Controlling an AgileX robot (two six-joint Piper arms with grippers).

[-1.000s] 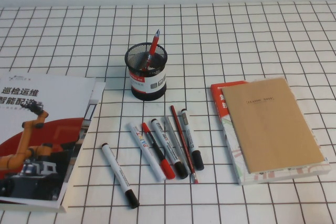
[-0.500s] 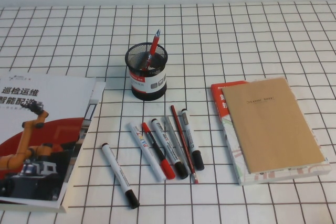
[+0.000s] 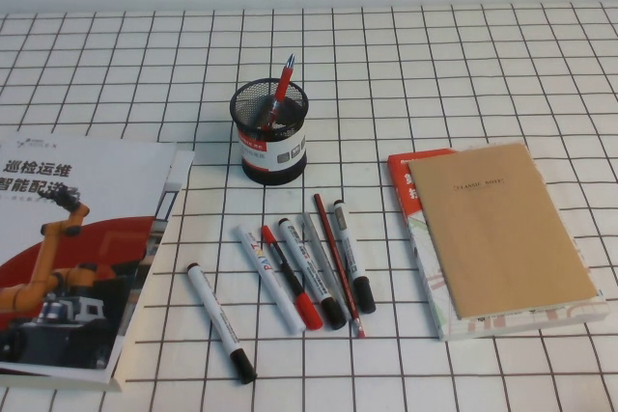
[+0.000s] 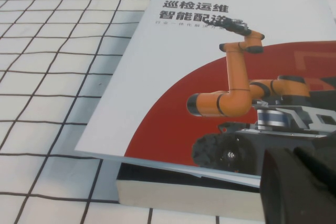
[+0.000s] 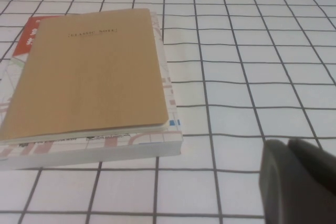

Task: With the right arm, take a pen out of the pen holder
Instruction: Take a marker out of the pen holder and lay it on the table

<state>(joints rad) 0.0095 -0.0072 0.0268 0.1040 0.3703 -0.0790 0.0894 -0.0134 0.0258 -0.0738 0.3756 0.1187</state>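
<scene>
A black mesh pen holder (image 3: 268,132) stands upright near the middle of the gridded table. A single red pen (image 3: 280,94) leans in it, its top sticking out above the rim. Neither arm shows in the high view. My right gripper (image 5: 287,144) is shut and holds nothing; it hovers low over bare table beside the tan notebook (image 5: 89,72), well away from the holder. My left gripper (image 4: 294,153) is shut and empty, over the near corner of the robot-cover book (image 4: 210,77).
Several pens and markers (image 3: 309,272) lie side by side in front of the holder, with one black-capped marker (image 3: 220,321) apart at the left. The robot-cover book (image 3: 77,248) lies front left. The tan notebook (image 3: 502,229) rests on a red-and-white book at the right.
</scene>
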